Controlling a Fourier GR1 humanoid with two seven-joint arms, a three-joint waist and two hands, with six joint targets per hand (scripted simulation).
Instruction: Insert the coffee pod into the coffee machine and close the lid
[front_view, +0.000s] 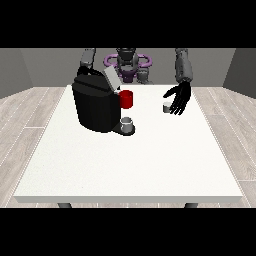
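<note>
One hand (179, 99) is seen plainly, at the view's right: its fingers are spread and relaxed, pointing down toward the table, and nothing is held in it. A small grey coffee pod (166, 106) is seen on the white table (130, 165) just beside that hand, at its view-left side near the thumb; whether the two touch cannot be told. The black coffee machine (95, 106) is placed on the table at the view's left, well apart from the pod. Its grey lid (111, 78) is raised and tilted back, so the machine is left open. A red part (126, 99) is shown at the machine's front, toward the view's right, just under the lid. A small grey cup (127, 124) is set on the machine's dark base below that red part. The arm at the view's left is seen only from the upper part, behind the machine; its hand is partly hidden by the machine body, so its state cannot be told. The robot's torso is seen at the far edge of the table, with purple rings (145, 61) round the grey body. The near half of the table is taken up by nothing but its white top. Pod is not yet in the machine.
</note>
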